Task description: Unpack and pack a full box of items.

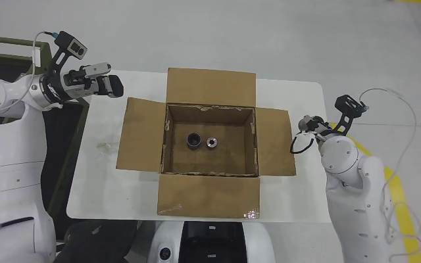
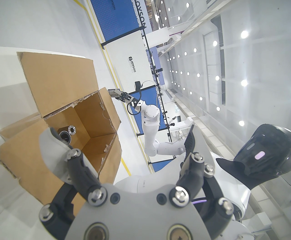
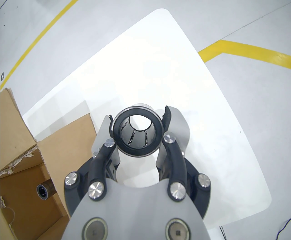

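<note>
Right of the box (image 1: 273, 141), over the table (image 1: 105, 184): right gripper (image 3: 138, 118) clamped across a bearing sleeve (image 3: 138, 138) (unpacking, probably). Left gripper (image 1: 117, 84) spread, empty, parked clear of the flaps. Two parts (image 1: 194, 140) sit inside.

Words on two far panels
In the left wrist view, a white panel (image 2: 128, 54) far off in the room had a small logo and a dark brand word on it, and a blue panel (image 2: 113, 20) beside it had a dark brand word.
</note>
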`<state>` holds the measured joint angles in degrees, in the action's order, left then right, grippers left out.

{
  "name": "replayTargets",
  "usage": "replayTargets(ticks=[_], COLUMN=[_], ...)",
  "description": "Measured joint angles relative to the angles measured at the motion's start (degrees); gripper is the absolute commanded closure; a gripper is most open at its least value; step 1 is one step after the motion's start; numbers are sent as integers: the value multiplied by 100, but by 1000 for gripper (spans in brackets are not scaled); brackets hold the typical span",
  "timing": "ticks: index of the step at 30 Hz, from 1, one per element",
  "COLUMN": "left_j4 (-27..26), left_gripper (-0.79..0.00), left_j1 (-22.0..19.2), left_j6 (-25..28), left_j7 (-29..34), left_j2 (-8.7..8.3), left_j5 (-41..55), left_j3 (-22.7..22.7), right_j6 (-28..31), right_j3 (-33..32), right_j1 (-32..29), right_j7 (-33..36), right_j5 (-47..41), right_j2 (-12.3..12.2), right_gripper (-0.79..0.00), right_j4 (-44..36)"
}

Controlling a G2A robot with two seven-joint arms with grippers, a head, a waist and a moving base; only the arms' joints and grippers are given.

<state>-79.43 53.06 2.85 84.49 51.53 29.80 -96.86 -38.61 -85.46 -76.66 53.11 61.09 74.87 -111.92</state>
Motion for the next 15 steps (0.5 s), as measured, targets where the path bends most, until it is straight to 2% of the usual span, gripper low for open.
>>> replayTargets(ticks=[7,15], left_j4=[0,0], left_gripper=[-785,-785], left_j1=[0,0], left_j6=[0,0], left_j7=[0,0], left_j2=[0,0], left_j5=[0,0], left_j3=[0,0], right_j6=[28,-182], right_j3=[-19,-111], right_j1=[-46,280], right_j7=[-219,64], right_j5=[11,77], right_j2=[5,-1], right_gripper=[0,0], right_j4=[177,899])
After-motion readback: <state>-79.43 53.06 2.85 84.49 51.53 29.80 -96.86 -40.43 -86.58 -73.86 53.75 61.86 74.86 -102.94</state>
